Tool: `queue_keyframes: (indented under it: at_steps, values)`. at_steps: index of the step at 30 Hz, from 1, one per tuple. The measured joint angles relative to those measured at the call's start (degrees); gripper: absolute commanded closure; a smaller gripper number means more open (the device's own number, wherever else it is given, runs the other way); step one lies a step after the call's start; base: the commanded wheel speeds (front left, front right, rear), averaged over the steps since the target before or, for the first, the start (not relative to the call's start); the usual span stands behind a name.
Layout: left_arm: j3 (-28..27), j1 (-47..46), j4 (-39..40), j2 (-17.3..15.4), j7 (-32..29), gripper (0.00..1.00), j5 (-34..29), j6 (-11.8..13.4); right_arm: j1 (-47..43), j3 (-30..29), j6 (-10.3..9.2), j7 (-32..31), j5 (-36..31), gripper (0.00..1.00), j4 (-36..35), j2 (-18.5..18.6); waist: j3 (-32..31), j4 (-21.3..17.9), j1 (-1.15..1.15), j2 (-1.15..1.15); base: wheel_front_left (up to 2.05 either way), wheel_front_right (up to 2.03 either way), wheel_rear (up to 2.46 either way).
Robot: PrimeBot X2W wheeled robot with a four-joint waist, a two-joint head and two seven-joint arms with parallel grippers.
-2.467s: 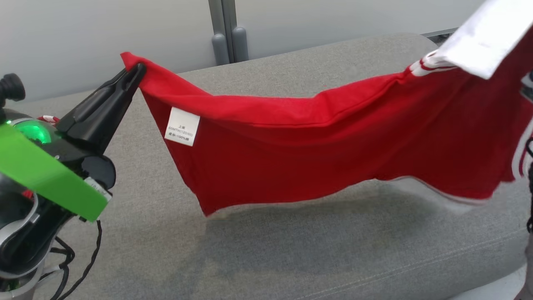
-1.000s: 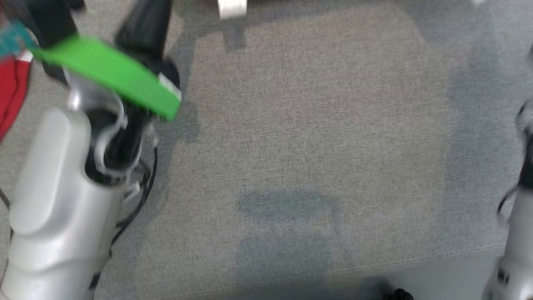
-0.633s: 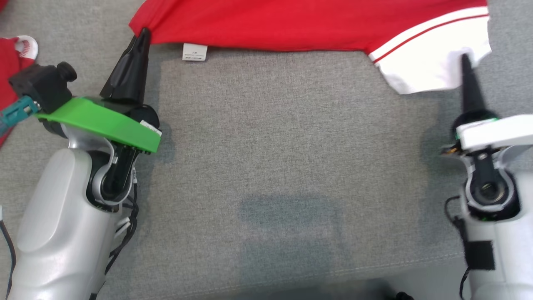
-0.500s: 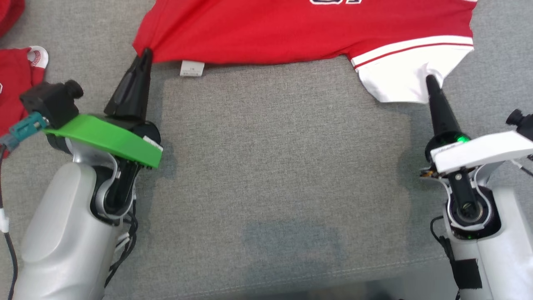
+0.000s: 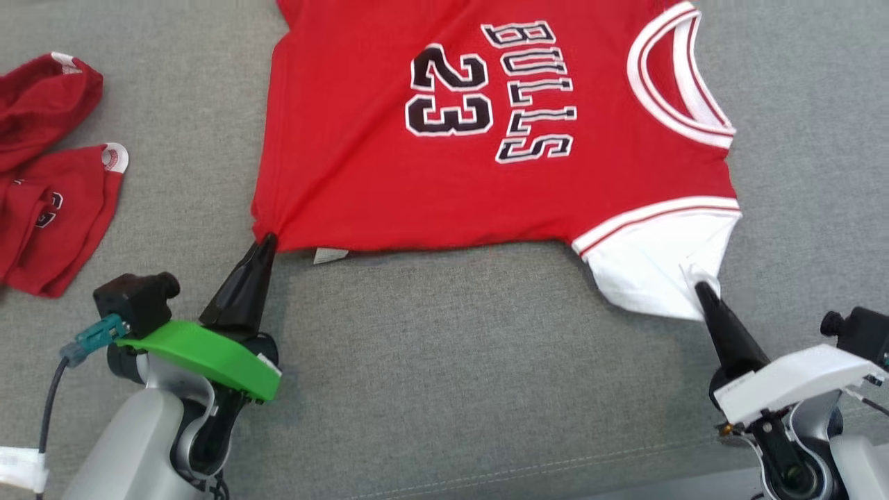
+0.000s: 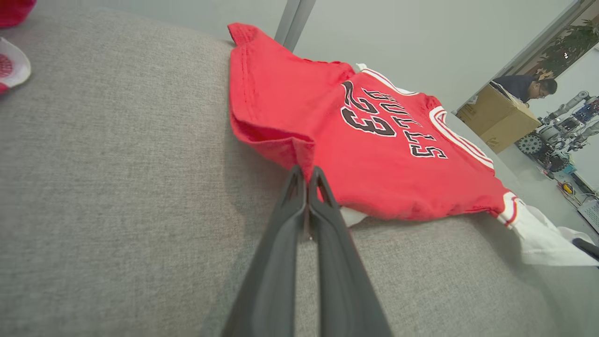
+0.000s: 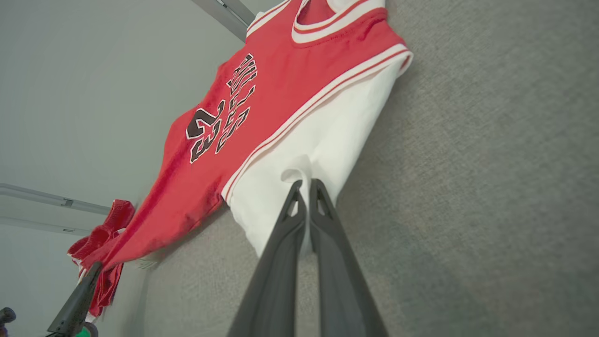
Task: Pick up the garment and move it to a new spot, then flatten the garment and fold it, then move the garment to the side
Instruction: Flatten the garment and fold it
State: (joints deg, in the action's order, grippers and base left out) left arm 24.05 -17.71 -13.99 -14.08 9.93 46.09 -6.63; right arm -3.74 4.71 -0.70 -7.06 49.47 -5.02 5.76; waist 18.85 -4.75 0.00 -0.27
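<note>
The garment [image 5: 430, 173] is a red jersey with white sleeves, "BULLS 23" printed on it, lying spread on the grey cushion [image 5: 444, 361]. My left gripper [image 5: 266, 241] is shut on its near left hem corner, seen pinched in the left wrist view [image 6: 306, 172]. My right gripper [image 5: 700, 287] is shut on the edge of the white sleeve [image 5: 660, 267]; the right wrist view shows the sleeve's cloth [image 7: 323, 150] bunched at the fingertips of that gripper [image 7: 304, 183]. A white label [image 5: 330, 255] peeks from under the hem.
Other red garments [image 5: 48, 208] lie crumpled at the cushion's left side. The cushion's front seam [image 5: 528, 469] runs near the bottom edge. In the left wrist view a person [image 6: 529, 86] stands behind a cardboard box [image 6: 498, 122] far off.
The head camera has tilted down over the cushion. The jersey, held up in the air before, now lies spread flat, and both grippers have drawn its near edge toward me.
</note>
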Motion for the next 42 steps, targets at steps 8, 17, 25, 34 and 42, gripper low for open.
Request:
queue_keyframes:
  at_steps: [8,17,25,34,42]
  values:
    - [-2.0,4.9,1.5,-2.9,1.7,1.0,0.0,0.0,-3.8,-0.1,-0.58,-0.9,-1.6,1.0,0.1,1.4,-3.0,-1.6,0.0,0.0,0.0,0.0,0.0]
    - [-0.8,9.4,1.5,-1.2,2.6,1.0,0.0,0.0,-7.3,1.0,-1.24,-0.2,-3.1,1.0,1.1,1.3,-3.8,-1.6,0.0,0.0,0.0,0.0,0.0]
    - [-0.6,12.6,1.4,0.4,3.2,1.0,0.0,0.1,-7.4,1.3,-1.26,1.0,-4.6,1.0,1.7,1.3,-3.4,-1.9,0.0,0.0,0.0,0.0,0.0]
    - [-0.6,13.0,-2.5,1.0,3.7,1.0,-0.7,0.4,-7.3,1.8,-1.42,2.7,-9.5,1.0,5.0,3.4,-3.6,-1.4,0.0,0.0,0.0,0.0,0.0]
    - [-0.8,13.0,-4.5,2.5,3.8,0.0,-0.7,0.8,-7.1,3.6,-1.93,5.1,-13.6,0.0,7.8,3.2,-5.2,-1.0,0.0,0.0,0.0,0.0,0.0]
